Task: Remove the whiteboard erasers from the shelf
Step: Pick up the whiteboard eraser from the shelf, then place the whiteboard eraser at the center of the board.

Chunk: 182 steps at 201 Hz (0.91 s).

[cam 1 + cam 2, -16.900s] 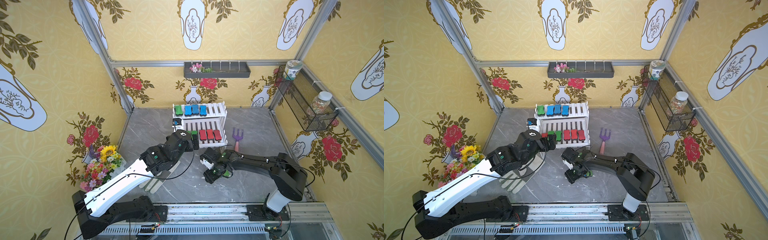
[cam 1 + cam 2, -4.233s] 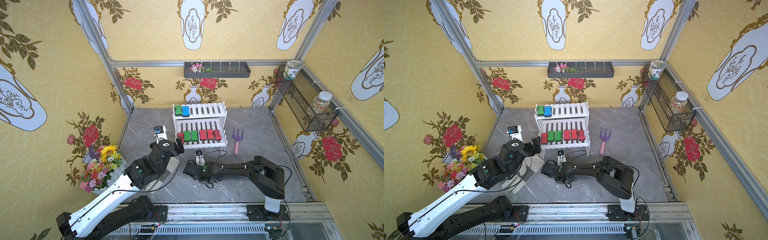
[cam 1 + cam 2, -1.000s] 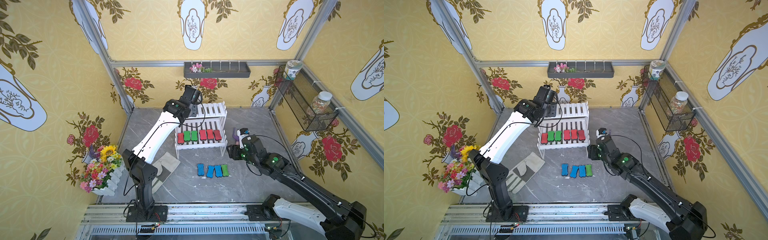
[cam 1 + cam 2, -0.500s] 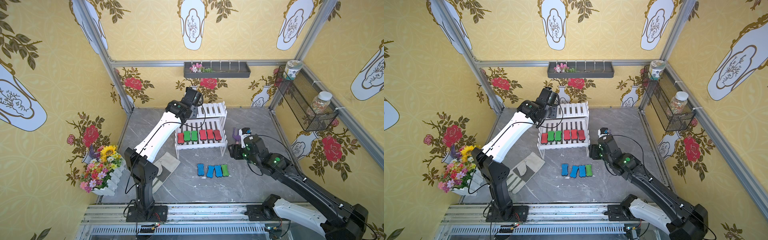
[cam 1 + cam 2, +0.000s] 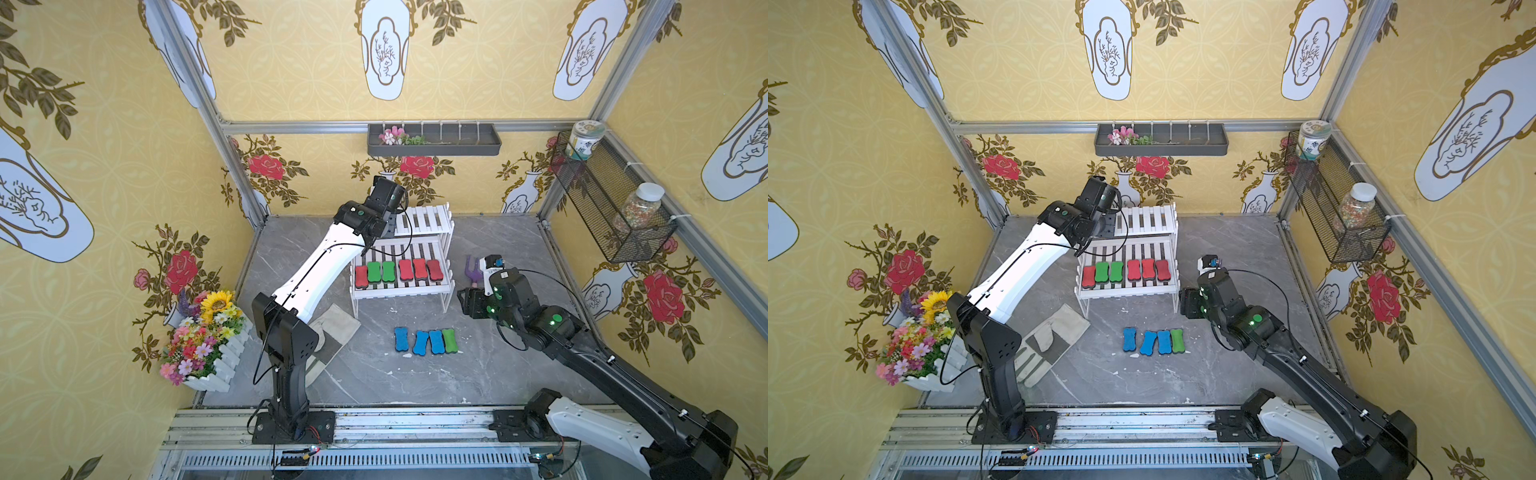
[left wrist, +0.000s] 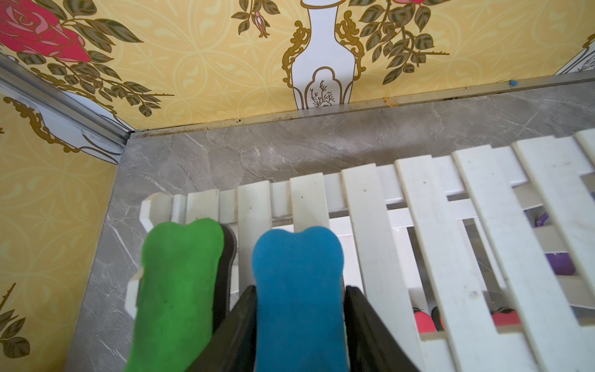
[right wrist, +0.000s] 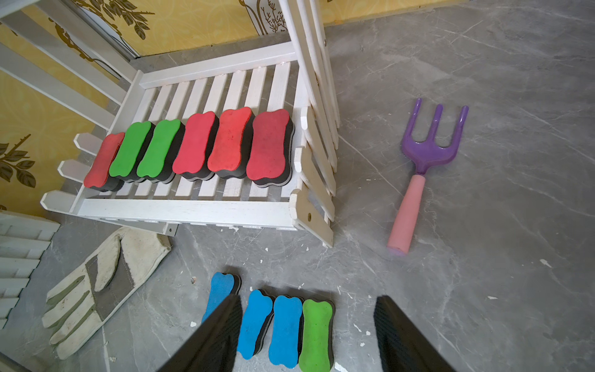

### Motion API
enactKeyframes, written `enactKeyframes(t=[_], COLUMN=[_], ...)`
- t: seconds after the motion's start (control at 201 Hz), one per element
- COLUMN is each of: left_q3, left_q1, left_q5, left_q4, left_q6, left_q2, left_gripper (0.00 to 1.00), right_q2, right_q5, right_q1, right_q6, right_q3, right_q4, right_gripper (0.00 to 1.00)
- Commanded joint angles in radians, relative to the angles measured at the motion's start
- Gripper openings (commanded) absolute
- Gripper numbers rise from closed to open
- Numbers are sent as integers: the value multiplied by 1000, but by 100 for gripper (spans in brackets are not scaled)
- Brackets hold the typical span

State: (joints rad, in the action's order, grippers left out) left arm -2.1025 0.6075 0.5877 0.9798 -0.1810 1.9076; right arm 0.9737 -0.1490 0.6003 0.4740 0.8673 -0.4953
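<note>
left claw (image 6: 300, 291) | pinches bone-shaped blue foam eraser (image 6: 296, 257) | slatted white shelf (image 6: 425, 209)

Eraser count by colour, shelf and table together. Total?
Red erasers: 4, all on the lower tier of the shelf.
Green erasers: 4; 2 on the lower tier, 1 on the top tier, 1 on the table.
Blue erasers: 4; 3 on the table, 1 on the top tier between the fingers of the left gripper.
Total: 12.

The left arm (image 5: 316, 270) hides the shelf's (image 5: 432, 218) upper left end, blue eraser (image 6: 296, 290) and green eraser (image 6: 177, 290) in both top views; the right arm (image 5: 519, 303) covers most of the garden fork (image 5: 468, 270).
</note>
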Motion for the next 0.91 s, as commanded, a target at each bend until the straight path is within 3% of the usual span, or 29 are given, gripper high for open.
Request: enactKeyframes(t=[0.0, 0.159, 0.244, 0.403, 0.538, 0.727, 0.901], left_q3=[-26, -69, -19, 304, 571, 908, 1099], left_q1=[10, 50, 82, 197, 337, 488, 550], left_q5=[7, 26, 61, 131, 221, 188, 127], left_q4=[-26, -26, -28, -142, -115, -68, -127], left_q6=[-5, -30, -90, -228, -433, -806, -936], left_q2=[-4, -36, -104, -350, -509, -613, -607], left_gripper=[45, 42, 41, 41, 40, 37, 37], right_q2=[-1, -7, -9, -13, -21, -30, -17], right_q5=[1, 1, 1, 14, 25, 50, 81], right_q1=[-2, -7, -11, -15, -25, -53, -87], right_q6=[-8, -5, -5, -3, -9, -25, -43], right_q3=[9, 9, 8, -5, -5, 5, 25], right_q4=[11, 10, 12, 33, 36, 35, 28], right_gripper=[70, 70, 70, 70, 70, 70, 70])
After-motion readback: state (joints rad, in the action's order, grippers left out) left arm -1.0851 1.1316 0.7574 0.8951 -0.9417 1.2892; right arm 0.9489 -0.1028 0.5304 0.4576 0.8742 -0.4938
